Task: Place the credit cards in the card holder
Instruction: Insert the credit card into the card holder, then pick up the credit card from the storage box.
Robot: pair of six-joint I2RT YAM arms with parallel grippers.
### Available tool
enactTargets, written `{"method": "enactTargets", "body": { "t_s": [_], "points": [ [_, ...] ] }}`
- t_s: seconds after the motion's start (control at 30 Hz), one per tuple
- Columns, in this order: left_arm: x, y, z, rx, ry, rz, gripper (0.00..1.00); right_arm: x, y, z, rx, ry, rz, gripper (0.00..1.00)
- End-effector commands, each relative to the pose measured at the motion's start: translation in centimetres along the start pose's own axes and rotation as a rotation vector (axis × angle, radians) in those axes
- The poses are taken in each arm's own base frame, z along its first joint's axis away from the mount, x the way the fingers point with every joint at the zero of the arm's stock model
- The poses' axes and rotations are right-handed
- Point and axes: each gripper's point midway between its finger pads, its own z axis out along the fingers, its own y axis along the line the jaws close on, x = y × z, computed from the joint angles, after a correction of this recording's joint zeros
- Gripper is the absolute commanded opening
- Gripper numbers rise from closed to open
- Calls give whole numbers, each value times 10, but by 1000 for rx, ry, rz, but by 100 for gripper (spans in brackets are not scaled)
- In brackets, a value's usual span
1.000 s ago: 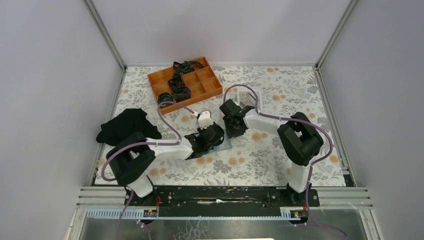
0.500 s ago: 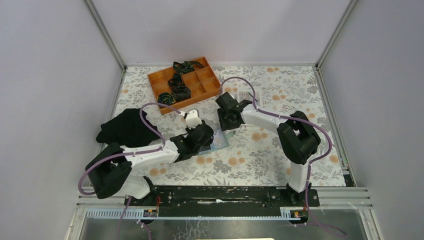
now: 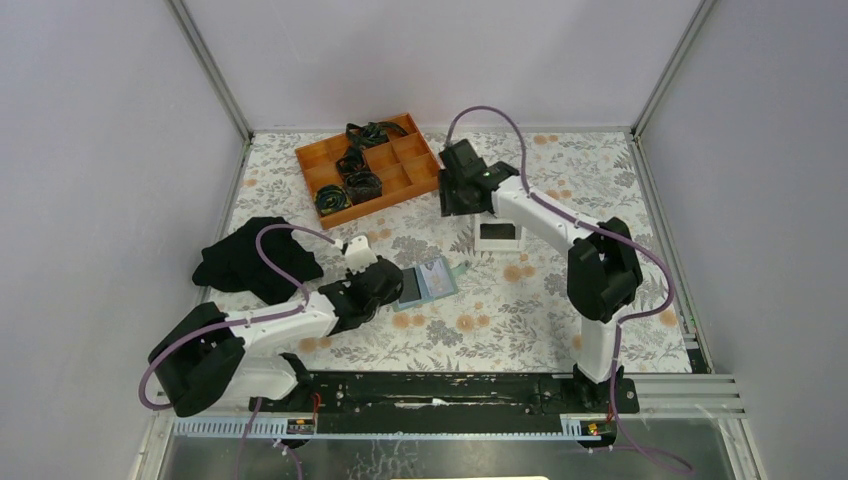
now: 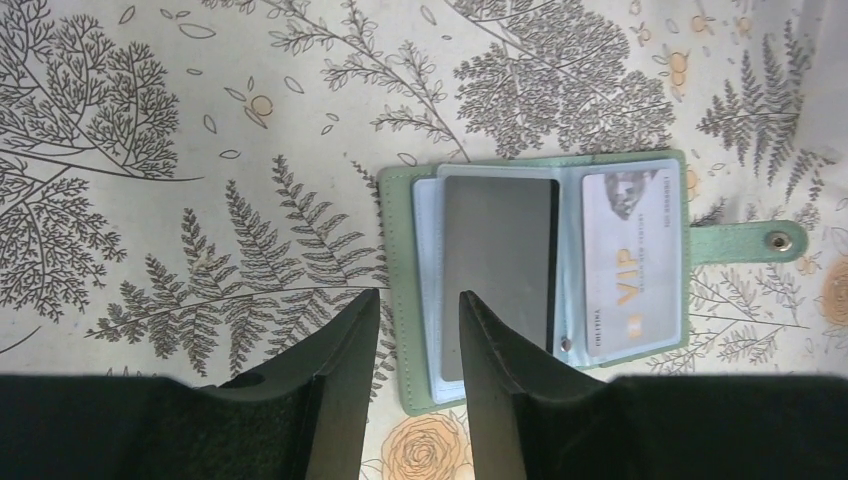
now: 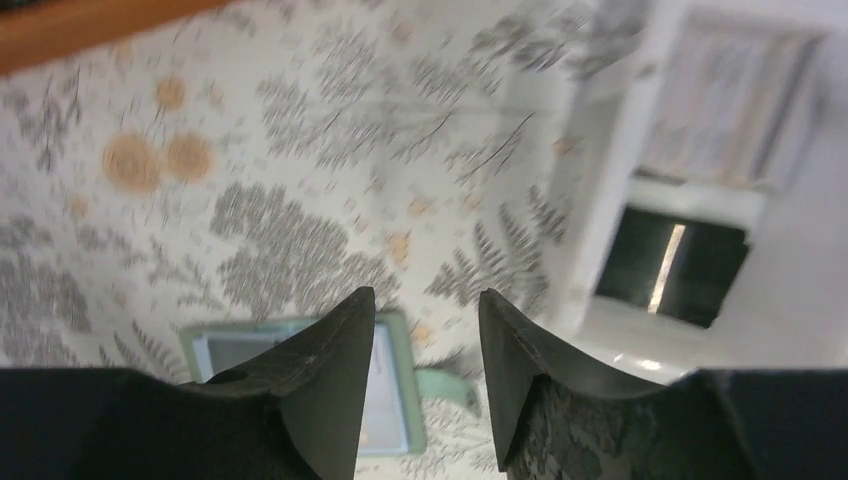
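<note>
The card holder point(image 4: 400, 280) lies open and flat on the flowered table, sage green, its snap strap point(image 4: 760, 242) pointing right. A grey card point(image 4: 500, 270) sits in its left sleeve and a silver VIP card point(image 4: 632, 260) in its right. My left gripper point(image 4: 415, 300) hovers open at the holder's left edge with nothing between its fingers. In the top view the card holder point(image 3: 432, 281) lies just right of the left gripper point(image 3: 392, 286). My right gripper point(image 3: 456, 200) is open and empty, up beside the white tray point(image 3: 497, 246), which holds a black card point(image 3: 500, 231).
An orange compartment box point(image 3: 420, 188) with black coiled items stands at the back left. A black cloth point(image 3: 255, 260) lies at the left edge. In the blurred right wrist view the white tray point(image 5: 620, 200) is at the right and the card holder point(image 5: 395, 345) below.
Both grippers have drawn away from the card holder and opened wider. The left arm pulled back toward the near left; the right arm swung far, toward the tray and the orange box.
</note>
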Motion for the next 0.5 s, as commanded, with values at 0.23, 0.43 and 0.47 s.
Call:
{"method": "enactTargets", "body": {
  "t_s": [0.23, 0.43, 0.47],
  "points": [
    [15, 8, 12, -8, 83, 4, 43, -67, -87, 15, 148, -64, 136, 55],
    [19, 14, 21, -36, 117, 17, 42, -69, -104, 23, 167, -54, 168, 55],
    [19, 15, 22, -41, 121, 19, 43, -68, -106, 23, 171, -55, 171, 55]
  ]
}}
